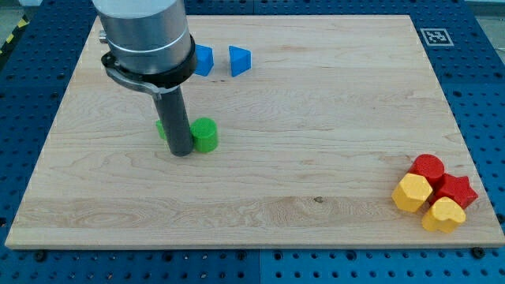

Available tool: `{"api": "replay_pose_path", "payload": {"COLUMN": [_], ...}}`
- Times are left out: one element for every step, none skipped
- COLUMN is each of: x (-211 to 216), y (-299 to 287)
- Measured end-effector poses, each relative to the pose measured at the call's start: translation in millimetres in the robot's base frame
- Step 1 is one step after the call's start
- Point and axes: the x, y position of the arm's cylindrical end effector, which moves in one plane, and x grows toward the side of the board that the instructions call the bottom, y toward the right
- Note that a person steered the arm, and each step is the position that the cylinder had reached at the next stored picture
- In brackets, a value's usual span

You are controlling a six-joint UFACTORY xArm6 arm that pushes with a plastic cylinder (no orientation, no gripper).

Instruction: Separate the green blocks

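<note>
Table [316, 142]: light wooden board, grain running left to right, evenly lit. Beneath and around it, blue perforated base plate [481, 95]. A black-and-white fiducial marker [435, 36] sits at the table's top right corner.

Dark rod, my tip [181, 153] near-black, under a grey metal housing [146, 35]; two bright green blocks [206, 135], two blue blocks [239, 60], a red pair [428, 168] and a yellow pair [413, 192], all on the pale wooden board [316, 118] with faint grain over the blue perforated table [31, 63]
</note>
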Motion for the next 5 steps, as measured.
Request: {"api": "replay_pose_path", "payload": {"x": [0, 0, 0, -5, -8], "y": [4, 18, 29, 32, 45]}}
